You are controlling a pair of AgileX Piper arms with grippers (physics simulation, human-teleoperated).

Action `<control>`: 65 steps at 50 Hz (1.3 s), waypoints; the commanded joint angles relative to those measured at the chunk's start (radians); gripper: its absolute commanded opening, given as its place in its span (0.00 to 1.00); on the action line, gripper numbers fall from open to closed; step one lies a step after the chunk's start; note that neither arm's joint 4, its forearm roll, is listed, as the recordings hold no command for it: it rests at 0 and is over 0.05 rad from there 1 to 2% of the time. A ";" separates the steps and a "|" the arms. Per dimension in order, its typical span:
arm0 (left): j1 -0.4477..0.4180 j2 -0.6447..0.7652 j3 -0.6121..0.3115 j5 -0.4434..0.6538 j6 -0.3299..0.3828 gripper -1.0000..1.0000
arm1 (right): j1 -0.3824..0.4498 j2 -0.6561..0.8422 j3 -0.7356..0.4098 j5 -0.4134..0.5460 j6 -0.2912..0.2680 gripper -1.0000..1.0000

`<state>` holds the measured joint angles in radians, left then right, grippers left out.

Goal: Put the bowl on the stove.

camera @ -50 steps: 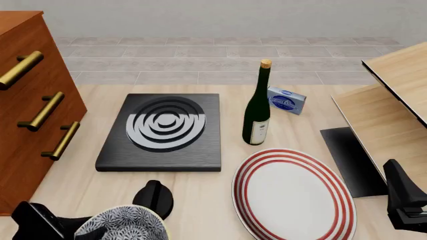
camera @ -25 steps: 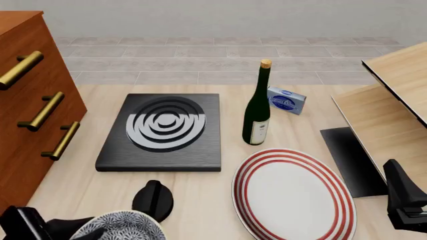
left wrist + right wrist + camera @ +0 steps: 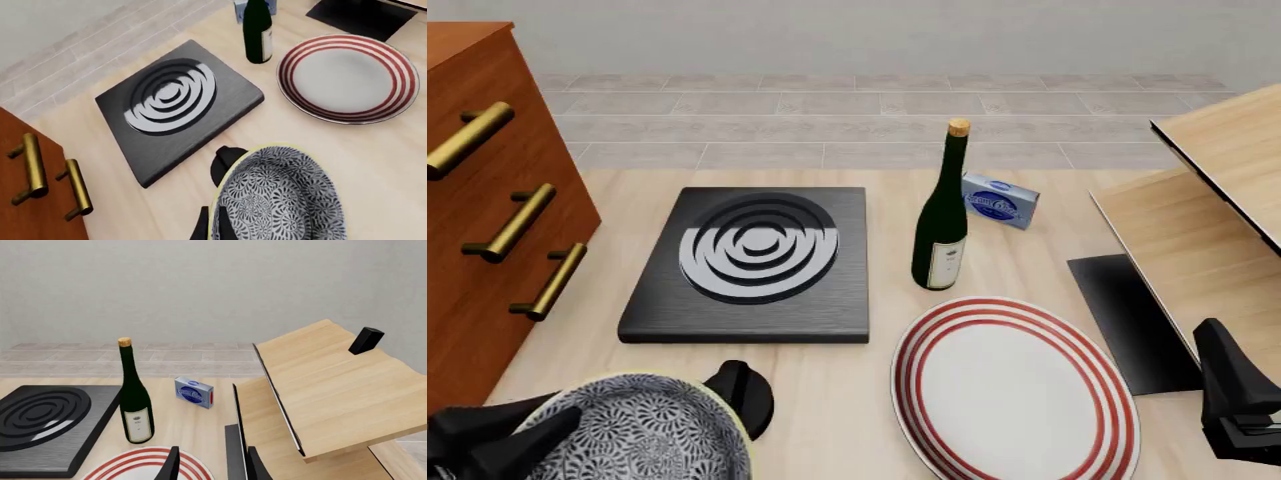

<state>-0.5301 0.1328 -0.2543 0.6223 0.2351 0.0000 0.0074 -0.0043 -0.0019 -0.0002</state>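
The black-and-white patterned bowl (image 3: 647,432) hangs lifted at the table's near left, and my left gripper (image 3: 537,437) is shut on its left rim. The left wrist view shows the bowl (image 3: 283,197) close up, with one dark finger (image 3: 205,227) at its rim. Beyond it on the table lies the stove (image 3: 751,262), a black slab with silver-grey rings, with nothing on it; it also shows in the left wrist view (image 3: 175,106). My right gripper (image 3: 1236,400) waits at the near right, and its wrist view shows the gripper (image 3: 213,467) open and holding nothing.
A small black knob (image 3: 737,395) sits between bowl and stove. A red-ringed plate (image 3: 1014,390), a green bottle (image 3: 941,215) and a blue box (image 3: 998,200) stand to the stove's right. A wooden dresser (image 3: 487,220) borders the left, a wooden shelf (image 3: 1208,215) the right.
The bowl has risen in my left gripper and looms larger in the front view, shifted slightly left. The right arm has not moved.
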 commanded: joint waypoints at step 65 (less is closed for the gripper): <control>0.345 0.849 -0.343 -0.697 -0.687 0.00 | 0.000 0.000 0.000 0.000 0.000 1.00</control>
<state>-0.2529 0.7931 -0.5419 0.0306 -0.4394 0.0000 0.0074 -0.0043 -0.0019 -0.0002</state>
